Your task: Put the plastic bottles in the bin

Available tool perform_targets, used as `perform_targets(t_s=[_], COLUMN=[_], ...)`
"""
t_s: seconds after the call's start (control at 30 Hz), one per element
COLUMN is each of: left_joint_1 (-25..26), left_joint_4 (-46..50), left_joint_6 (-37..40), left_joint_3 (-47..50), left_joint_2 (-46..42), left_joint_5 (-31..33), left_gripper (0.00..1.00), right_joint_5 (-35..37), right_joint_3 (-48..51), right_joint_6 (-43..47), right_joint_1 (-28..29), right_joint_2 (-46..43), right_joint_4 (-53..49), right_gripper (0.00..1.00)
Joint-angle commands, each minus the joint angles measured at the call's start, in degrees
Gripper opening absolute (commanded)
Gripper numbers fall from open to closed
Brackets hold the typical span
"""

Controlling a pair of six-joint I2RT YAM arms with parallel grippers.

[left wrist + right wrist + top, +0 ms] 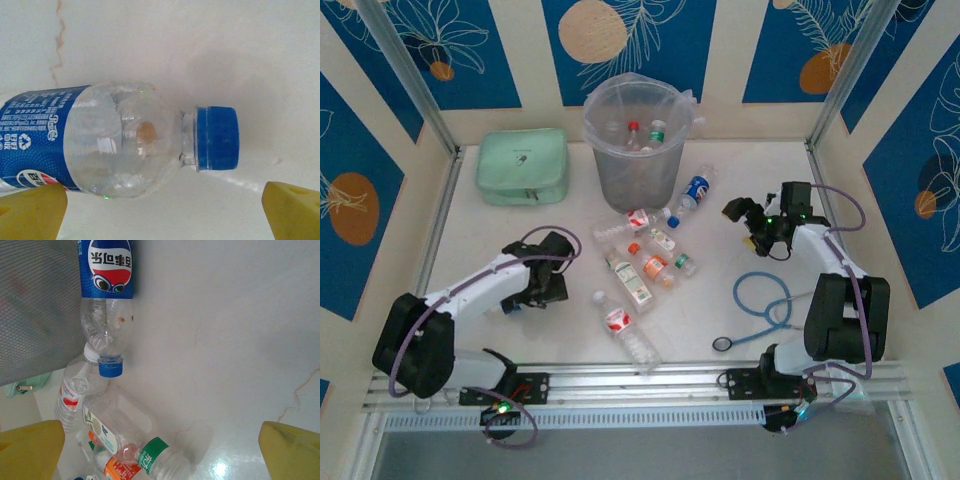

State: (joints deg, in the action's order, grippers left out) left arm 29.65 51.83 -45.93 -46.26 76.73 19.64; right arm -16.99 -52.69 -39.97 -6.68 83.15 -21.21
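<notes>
Bottles (638,282) central, bin (630,172) at far edge

Top view: high behind both arm bases (640,385), looking down on the whole tabletop (520,230). Wrist views: close, facing down; the right shares the blue-labelled bottle (696,189) beside the bin (635,165).

The left arm (478,282) and right arm (825,250) are white tubes with chunky black joints. A thin purple cable (527,231) loops along each. Tiny green lights (501,409) glow by the bases. The left gripper (162,212) and right gripper (160,452) have blocky yellow fingertips (30,212).
</notes>
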Motion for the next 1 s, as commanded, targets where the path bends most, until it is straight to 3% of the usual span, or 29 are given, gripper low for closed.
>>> perform_targets(t_s=[0.0, 0.1, 0.2, 0.43, 0.7, 0.97], left_joint_1=[-0.28, -0.29, -0.99, -2.23, -5.24, -8.11], left_joint_4=[-2.46, 1.15, 5.85, -5.41, -11.09, -16.39], left_joint_6=[0.81, -6.7, -20.48, -44.17, -49.73, -56.27], left_joint_3=[-1.88, -2.08, -1.55, 6.94, 5.87, 12.18], left_joint_2=[-1.99, -7.58, -12.71, -19.46, -14.5, -14.77], left_joint_5=[1.61, 5.66, 9.02, 7.4, 10.54, 10.48], left_gripper=[0.99, 0.99, 0.99, 1.0, 1.0, 0.99], right_joint_5=[-1.71, -1.77, -1.95, -3.22, -2.43, -3.64], right_joint_3=[0.66, 0.39, 0.14, 0.21, -1.85, -0.9], right_joint_6=[1.27, 1.47, 1.47, 1.55, 6.17, 6.45], right_joint_1=[-0.66, -1.1, -1.14, -0.95, -2.04, -3.41], right_joint_2=[0.17, 0.12, 0.43, 1.32, -0.97, -2.95], right_joint_4=[-0.91, -1.16, -1.04, -0.84, -6.7, -8.31], right_gripper=[1.0, 1.0, 1.0, 0.99, 0.99, 0.99])
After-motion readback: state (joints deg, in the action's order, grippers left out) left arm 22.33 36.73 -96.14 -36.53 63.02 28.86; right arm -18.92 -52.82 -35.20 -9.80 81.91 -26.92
